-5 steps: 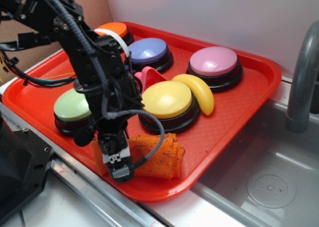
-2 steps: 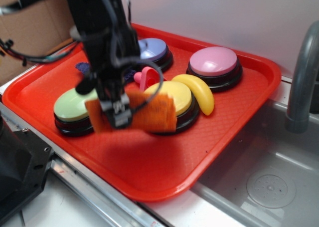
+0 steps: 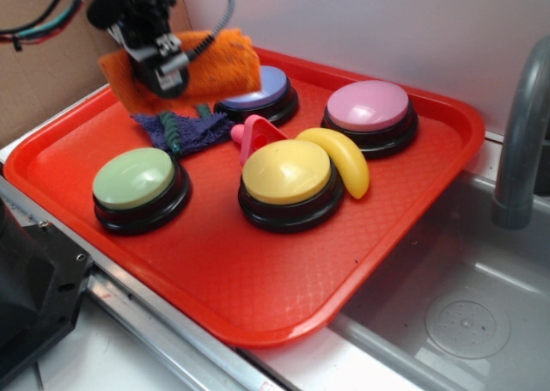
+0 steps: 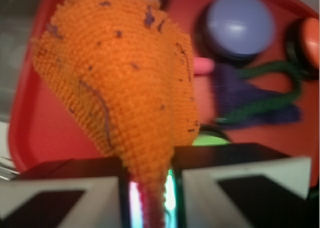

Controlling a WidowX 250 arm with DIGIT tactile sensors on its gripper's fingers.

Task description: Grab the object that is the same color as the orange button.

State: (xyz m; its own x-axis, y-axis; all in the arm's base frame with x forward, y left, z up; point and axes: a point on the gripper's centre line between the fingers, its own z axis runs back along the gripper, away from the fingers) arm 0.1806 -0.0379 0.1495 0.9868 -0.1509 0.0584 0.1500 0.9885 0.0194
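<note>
The orange knitted cloth [image 3: 215, 64] hangs in the air over the back left of the red tray [image 3: 258, 326], pinched in my gripper [image 3: 163, 73]. In the wrist view the cloth [image 4: 125, 72] narrows down between the two jaws of the gripper [image 4: 150, 188], which is shut on it. The orange button [image 4: 312, 40] shows only as a sliver at the right edge of the wrist view. In the exterior view the cloth and gripper hide it.
On the tray stand a purple button [image 3: 258, 88], a pink button [image 3: 369, 107], a yellow button [image 3: 286, 172] and a green button [image 3: 136, 178]. A banana [image 3: 344, 155], a pink piece [image 3: 255, 133] and a dark blue cloth [image 3: 185, 129] lie among them. A sink [image 3: 464, 305] and faucet [image 3: 520, 142] are at the right.
The gripper lifted the orange cloth off the tray's front edge and carried it up and back to the far left. The dark blue cloth is uncovered.
</note>
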